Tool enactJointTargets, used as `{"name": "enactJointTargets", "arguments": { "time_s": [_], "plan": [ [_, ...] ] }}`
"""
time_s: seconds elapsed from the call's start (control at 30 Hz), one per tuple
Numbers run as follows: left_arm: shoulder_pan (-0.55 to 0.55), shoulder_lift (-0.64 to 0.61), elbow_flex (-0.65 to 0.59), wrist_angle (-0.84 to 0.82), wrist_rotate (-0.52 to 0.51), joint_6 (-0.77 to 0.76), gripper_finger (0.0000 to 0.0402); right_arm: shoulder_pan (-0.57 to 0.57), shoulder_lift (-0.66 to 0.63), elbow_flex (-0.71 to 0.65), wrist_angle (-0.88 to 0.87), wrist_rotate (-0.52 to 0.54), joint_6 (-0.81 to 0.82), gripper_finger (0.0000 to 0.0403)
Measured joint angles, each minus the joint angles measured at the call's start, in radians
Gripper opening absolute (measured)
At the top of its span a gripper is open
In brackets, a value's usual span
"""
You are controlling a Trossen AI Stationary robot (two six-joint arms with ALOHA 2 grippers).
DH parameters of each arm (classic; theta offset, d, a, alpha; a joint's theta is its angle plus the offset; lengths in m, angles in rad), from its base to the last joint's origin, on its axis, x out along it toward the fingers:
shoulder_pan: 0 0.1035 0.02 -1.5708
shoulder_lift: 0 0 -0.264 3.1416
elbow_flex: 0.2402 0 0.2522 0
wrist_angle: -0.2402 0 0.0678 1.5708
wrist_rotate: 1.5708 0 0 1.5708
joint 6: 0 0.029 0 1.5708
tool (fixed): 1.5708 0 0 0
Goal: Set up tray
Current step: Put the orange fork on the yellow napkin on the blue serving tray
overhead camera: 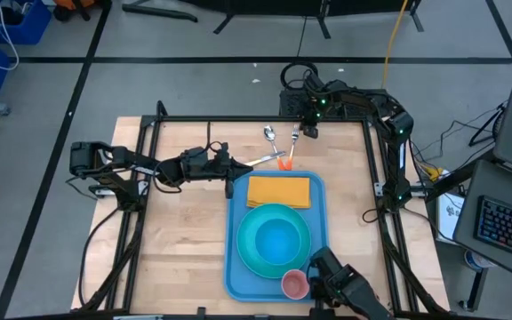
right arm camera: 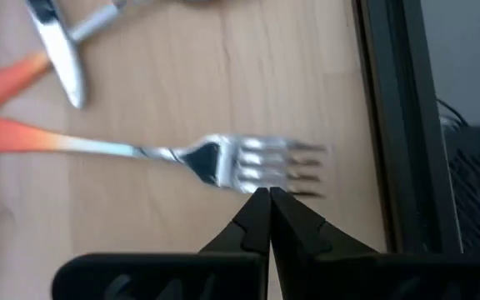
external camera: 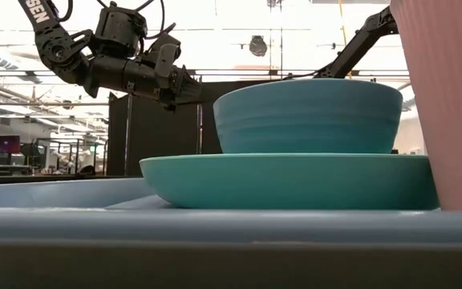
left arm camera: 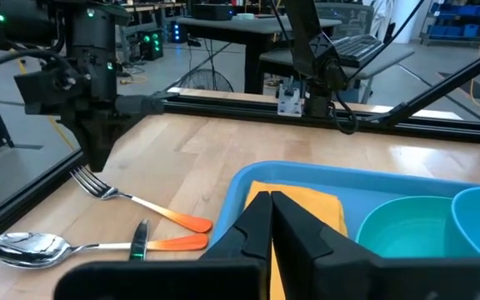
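Observation:
The light-blue tray (overhead camera: 238,267) lies at the table's near middle. It carries an orange napkin (overhead camera: 278,190), a turquoise plate (overhead camera: 249,258) with a bowl (overhead camera: 276,233) on it, and a pink cup (overhead camera: 294,284). Beyond the tray's far edge, a fork (right arm camera: 248,162), a spoon (left arm camera: 32,247) and a knife (right arm camera: 59,58) lie flat on the wood. My right gripper (right arm camera: 269,196) is shut and slants down at the fork's tines. My left gripper (left arm camera: 271,200) is shut, level, above the tray's far left corner, with nothing in it. My right gripper's shut fingertips (right arm camera: 257,204) stand right at the fork's tines (right arm camera: 286,167), slanting down from the table's far side. I cannot tell whether they touch the tines. The fork lies flat on the table.
A black frame rail (right arm camera: 398,108) runs along the table's far edge just behind the fork. The orange handles of fork and spoon (overhead camera: 284,162) lie side by side near the tray's far rim. Bare wood (overhead camera: 185,231) lies left of the tray.

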Motion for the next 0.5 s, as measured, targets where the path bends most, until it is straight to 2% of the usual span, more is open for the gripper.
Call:
{"name": "enactJointTargets", "arguments": {
  "time_s": [0.27,0.5],
  "plan": [
    [0.000,0.000,0.000,0.000,0.000,0.000,0.0006,0.011,0.000,0.000,0.045,-0.010,-0.057,0.0000],
    [0.000,0.000,0.000,0.000,0.000,-0.003,0.0018,0.015,0.000,0.000,0.084,-0.007,-0.002,0.0000]
  ]
}}
